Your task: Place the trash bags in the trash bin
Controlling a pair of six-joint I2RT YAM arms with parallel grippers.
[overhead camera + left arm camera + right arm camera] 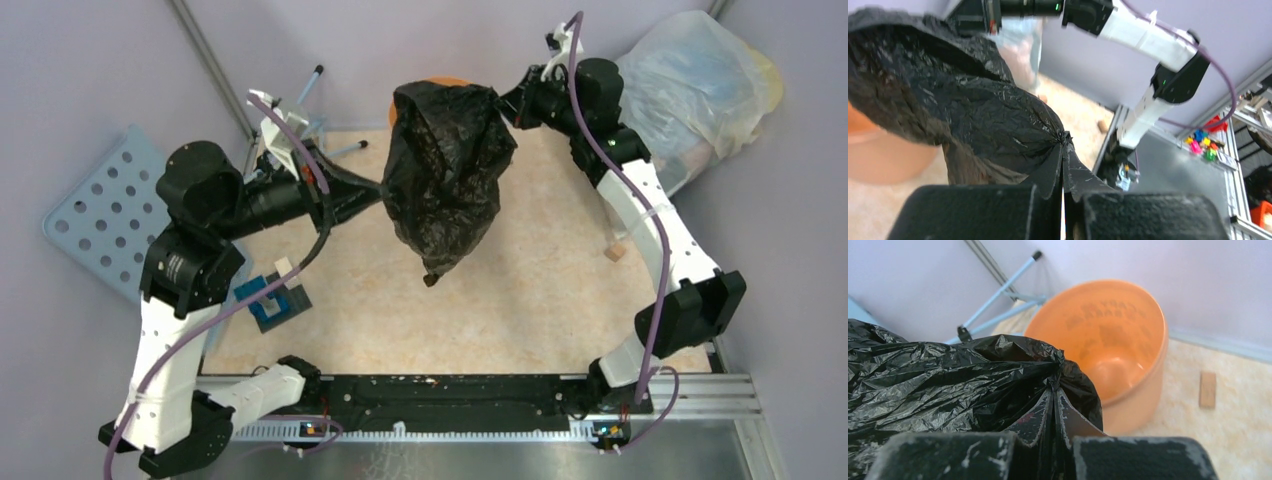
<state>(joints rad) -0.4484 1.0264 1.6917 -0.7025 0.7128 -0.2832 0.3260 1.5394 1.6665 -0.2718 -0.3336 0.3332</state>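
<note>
The glossy black trash bag hangs in the air between both arms, held up by two of its edges. My left gripper is shut on the bag's left edge. My right gripper is shut on the bag's right top edge. The round orange bin stands upright and empty at the far middle of the table. In the top view only a sliver of its rim shows behind the bag. The bag's lower tip hangs over the table in front of the bin.
A big translucent stuffed bag sits at the back right. A blue perforated board leans at the left. A blue-legged stand is behind the left arm. A small blue block and a small wooden block lie on the table.
</note>
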